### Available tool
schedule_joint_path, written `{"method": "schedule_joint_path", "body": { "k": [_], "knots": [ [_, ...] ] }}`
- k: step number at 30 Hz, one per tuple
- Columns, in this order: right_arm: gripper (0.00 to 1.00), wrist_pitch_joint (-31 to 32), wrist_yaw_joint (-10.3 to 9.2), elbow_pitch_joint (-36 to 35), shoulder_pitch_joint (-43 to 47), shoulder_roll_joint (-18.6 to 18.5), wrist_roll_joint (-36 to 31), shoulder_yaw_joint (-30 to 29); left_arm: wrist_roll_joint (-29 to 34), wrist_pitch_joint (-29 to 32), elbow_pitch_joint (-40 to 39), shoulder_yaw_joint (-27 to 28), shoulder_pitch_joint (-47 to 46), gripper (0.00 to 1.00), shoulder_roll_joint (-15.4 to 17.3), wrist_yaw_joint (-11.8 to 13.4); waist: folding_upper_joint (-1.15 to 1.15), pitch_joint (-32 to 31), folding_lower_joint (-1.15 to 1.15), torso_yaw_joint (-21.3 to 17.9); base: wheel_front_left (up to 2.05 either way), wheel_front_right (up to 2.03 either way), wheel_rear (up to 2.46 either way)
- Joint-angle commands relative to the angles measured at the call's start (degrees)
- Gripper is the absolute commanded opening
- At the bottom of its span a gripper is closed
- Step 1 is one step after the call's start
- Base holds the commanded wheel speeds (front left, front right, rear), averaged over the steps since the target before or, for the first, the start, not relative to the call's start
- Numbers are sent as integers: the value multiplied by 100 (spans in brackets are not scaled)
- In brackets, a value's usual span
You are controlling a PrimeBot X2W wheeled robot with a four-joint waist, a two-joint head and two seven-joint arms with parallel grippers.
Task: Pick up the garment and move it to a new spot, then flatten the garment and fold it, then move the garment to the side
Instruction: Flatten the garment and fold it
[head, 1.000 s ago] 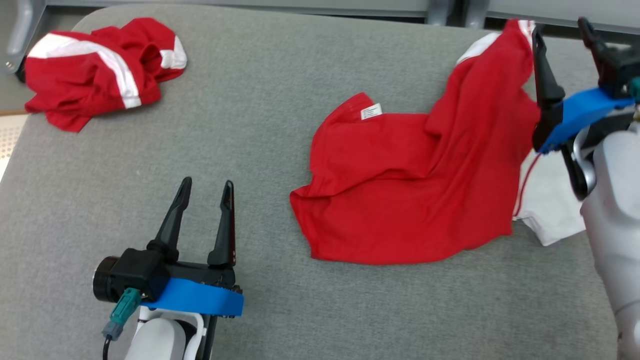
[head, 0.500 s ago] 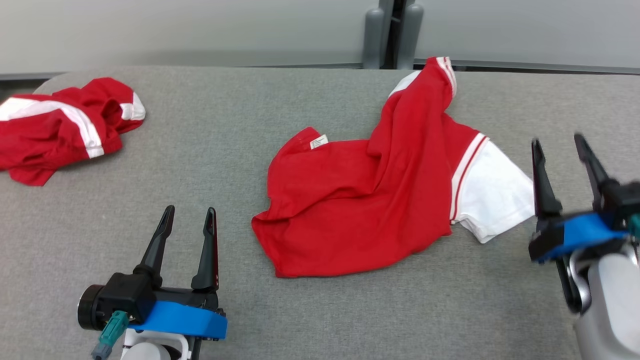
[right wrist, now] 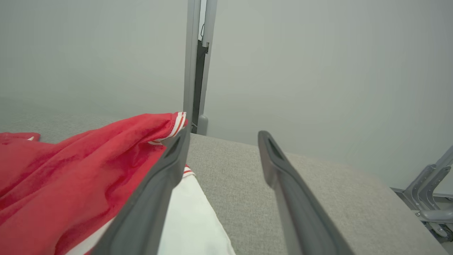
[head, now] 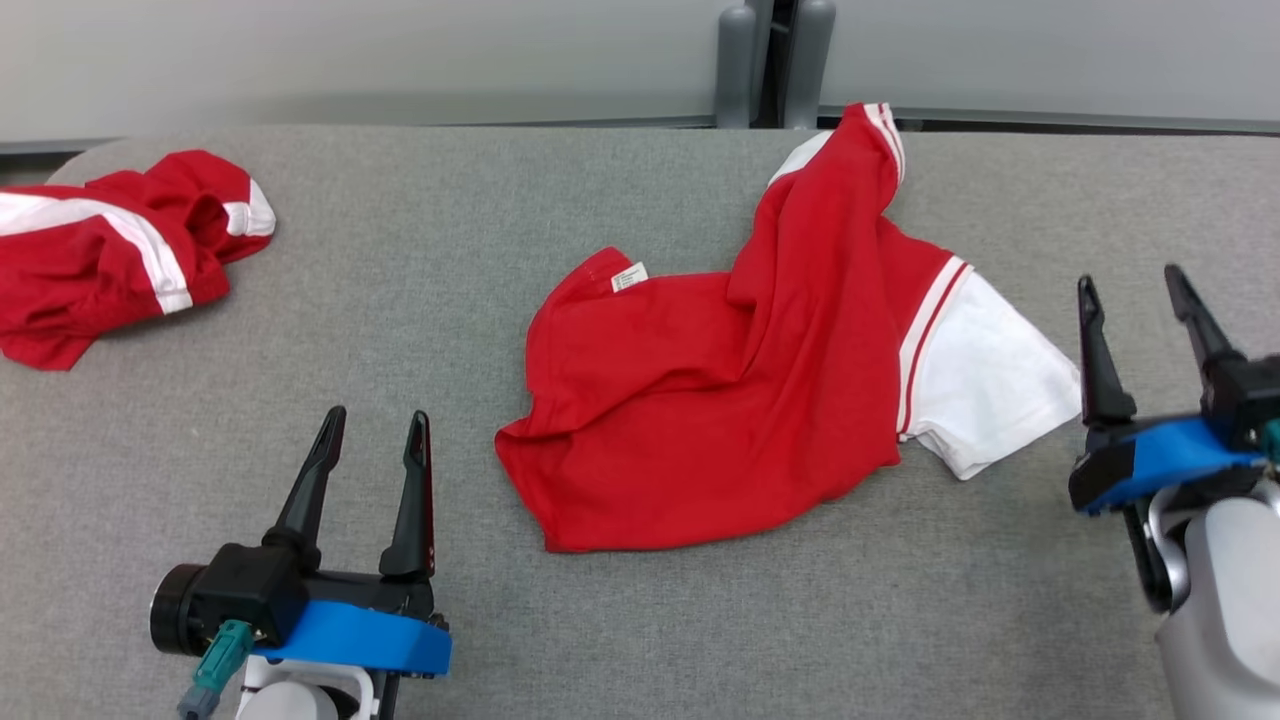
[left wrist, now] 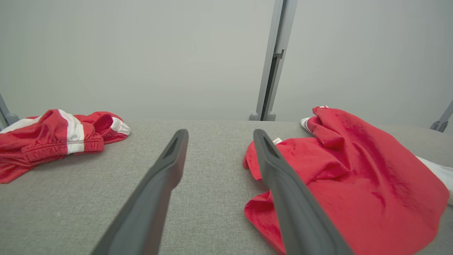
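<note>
Red cotton T-shirt point(head: 720, 400) with a white sleeve lies rumpled mid-way along the grey fabric-covered table point(head: 480, 620), its far part bunched into a ridge. The left gripper point(head: 377, 413) and right gripper point(head: 1128, 276) flank it, fingers spread wide and holding nothing. Flattening looks like the step in hand. Next, each gripper probably needs to pinch an edge and draw it outward. A second red-and-white garment point(head: 110, 250) sits well apart.

Red garment point(head: 720, 400) with one white sleeve trimmed in red-and-white stripes, a second garment point(head: 110, 250) in red banded with white, on a flecked grey tabletop point(head: 450, 250) before a pale grey wall point(head: 400, 50).
</note>
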Motion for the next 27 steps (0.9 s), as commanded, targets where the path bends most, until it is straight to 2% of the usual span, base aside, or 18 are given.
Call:
{"method": "schedule_joint_path", "body": {
  "k": [1,11,20,21,22,23,27],
  "knots": [
    [100,-3,-2,160,-93,-46,-64,-23,3,2,-23,-5,-41,100,20,15,0,85,1,51,0,0,0],
    [100,248,-2,1813,-758,-280,-270,-191,-83,2,-49,-139,-210,100,20,73,0,438,1,270,0,0,0],
    [100,308,-2,2839,-801,-238,-53,-85,-146,2,-42,-172,-244,100,20,137,0,451,1,274,0,0,0],
    [96,369,-3,2950,-809,-218,-1,-55,-144,2,-37,-171,-247,100,20,138,0,440,1,262,0,0,0],
    [34,395,-2,3044,-815,-180,59,-3,-134,2,-33,-166,-246,100,20,143,0,425,1,247,0,0,0],
    [0,395,-2,3116,-830,-140,142,44,-131,2,-29,-158,-239,100,20,146,0,405,1,226,0,0,0],
    [0,217,-3,3189,-915,-135,366,205,-93,2,0,-118,-122,100,20,122,0,268,1,89,0,0,0]
  ]
}}
